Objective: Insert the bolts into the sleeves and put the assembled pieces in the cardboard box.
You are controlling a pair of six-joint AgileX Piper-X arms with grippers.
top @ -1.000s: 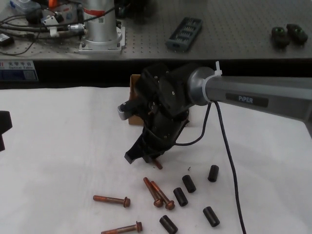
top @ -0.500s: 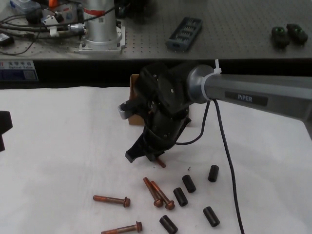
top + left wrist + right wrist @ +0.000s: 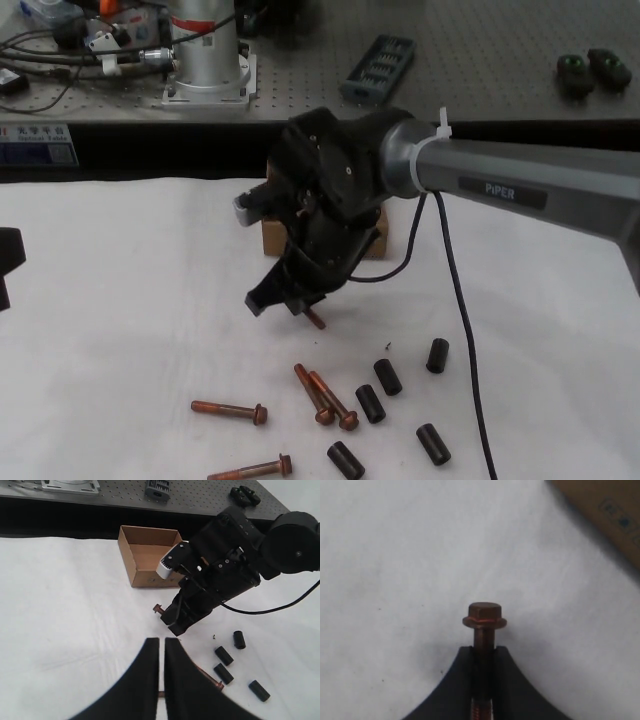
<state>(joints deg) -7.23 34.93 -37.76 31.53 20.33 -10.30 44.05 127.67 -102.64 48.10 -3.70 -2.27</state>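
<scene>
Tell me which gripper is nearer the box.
Right. The right gripper, shut on a bolt, hangs close beside the box; the left gripper sits farther off to the left.

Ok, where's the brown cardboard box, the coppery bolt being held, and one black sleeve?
Brown cardboard box (image 3: 147, 576): left wrist view, front wall.
Held coppery bolt (image 3: 484, 614): right wrist view, hex head.
Black cylindrical sleeve (image 3: 239, 639): left wrist view, its side.
</scene>
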